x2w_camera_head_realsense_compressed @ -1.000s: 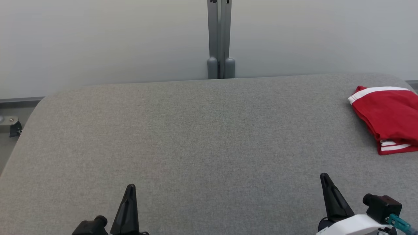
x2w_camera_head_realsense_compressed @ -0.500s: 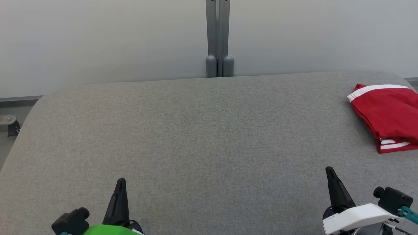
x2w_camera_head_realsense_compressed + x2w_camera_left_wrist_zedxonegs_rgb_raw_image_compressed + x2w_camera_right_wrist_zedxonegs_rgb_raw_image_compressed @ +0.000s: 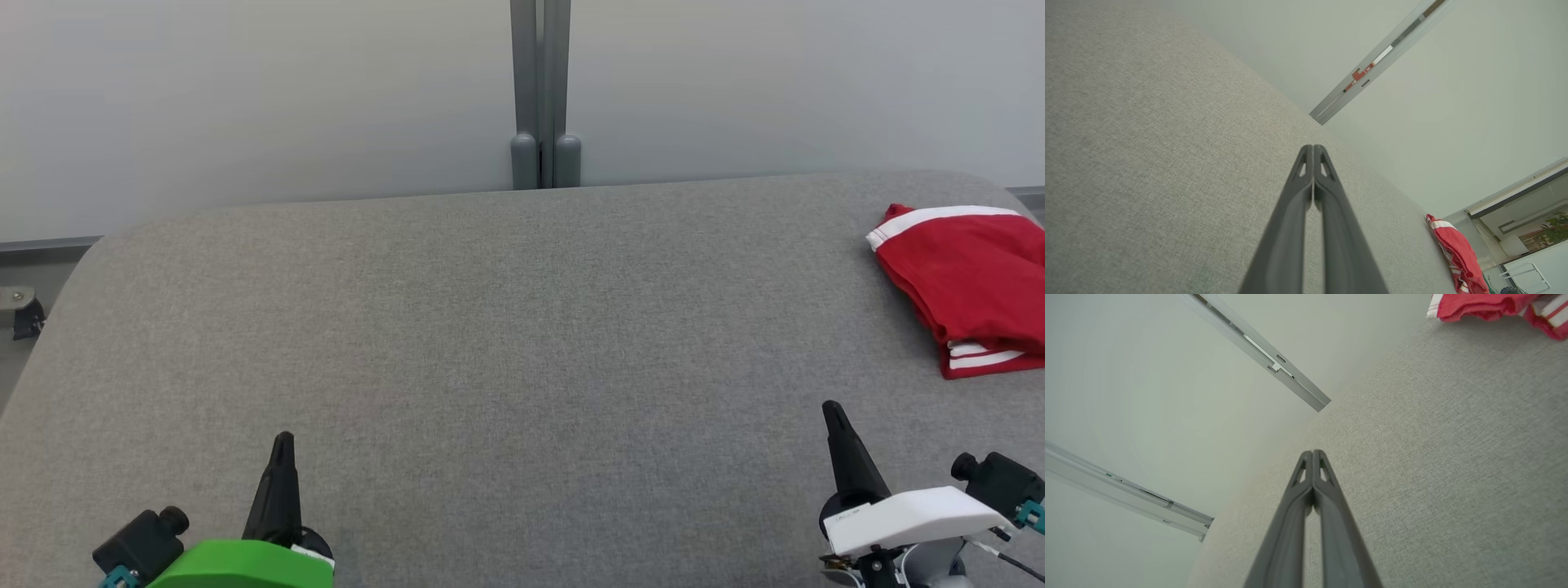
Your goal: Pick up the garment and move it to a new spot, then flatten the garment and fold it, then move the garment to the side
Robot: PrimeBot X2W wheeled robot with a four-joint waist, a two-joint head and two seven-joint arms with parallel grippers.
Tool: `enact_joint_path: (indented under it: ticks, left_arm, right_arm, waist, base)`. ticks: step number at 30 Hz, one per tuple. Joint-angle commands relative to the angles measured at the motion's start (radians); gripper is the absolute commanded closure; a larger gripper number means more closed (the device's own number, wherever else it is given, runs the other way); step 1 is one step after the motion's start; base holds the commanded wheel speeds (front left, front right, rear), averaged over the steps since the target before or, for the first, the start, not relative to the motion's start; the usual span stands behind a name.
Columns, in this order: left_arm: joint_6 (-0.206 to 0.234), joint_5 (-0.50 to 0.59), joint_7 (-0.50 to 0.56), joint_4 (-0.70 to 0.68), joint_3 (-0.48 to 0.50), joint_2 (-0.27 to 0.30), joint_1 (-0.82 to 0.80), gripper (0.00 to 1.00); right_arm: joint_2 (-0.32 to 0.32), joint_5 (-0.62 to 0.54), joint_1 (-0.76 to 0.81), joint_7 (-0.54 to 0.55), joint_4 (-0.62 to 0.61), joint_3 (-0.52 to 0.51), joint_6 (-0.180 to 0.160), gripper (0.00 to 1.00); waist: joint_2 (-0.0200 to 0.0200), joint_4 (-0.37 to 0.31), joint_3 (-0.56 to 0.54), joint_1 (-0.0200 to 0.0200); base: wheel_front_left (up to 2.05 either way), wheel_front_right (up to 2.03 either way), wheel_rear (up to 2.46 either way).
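On the grey fabric desk (image 3: 522, 327), the folded red striped garment (image 3: 971, 286) is lying aside; left gripper (image 3: 282, 445) and right gripper (image 3: 833, 412), both pinched together, should avoid snagging it.

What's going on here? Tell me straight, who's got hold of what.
Nothing is being handled at this moment. The red garment lies folded at the far right of the grey table, with nothing touching it. The robot's left hand and right hand are both shut and empty at the near side of the table, well apart from the garment. Judging by how it lies, the folding and moving aside look done.
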Motion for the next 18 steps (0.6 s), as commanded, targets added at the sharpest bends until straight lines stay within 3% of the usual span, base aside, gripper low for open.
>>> enact_joint_path:
  ticks: [1,18]
  left_arm:
    - [-0.009,-0.040,0.008,-0.004,0.011,0.010,-0.033,1.00]
    - [-0.032,-0.261,0.051,0.030,0.046,0.022,-0.078,1.00]
  right_arm:
    - [-0.008,0.037,-0.031,0.008,-0.006,-0.007,0.001,1.00]
    - [-0.011,0.245,-0.069,0.051,0.014,-0.025,0.000,1.00]
  waist:
    - [0.0000,-0.001,0.001,0.0000]
    - [0.0000,-0.006,0.011,0.0000]
  base:
    - [0.00,0.00,0.00]
    - [0.00,0.00,0.00]
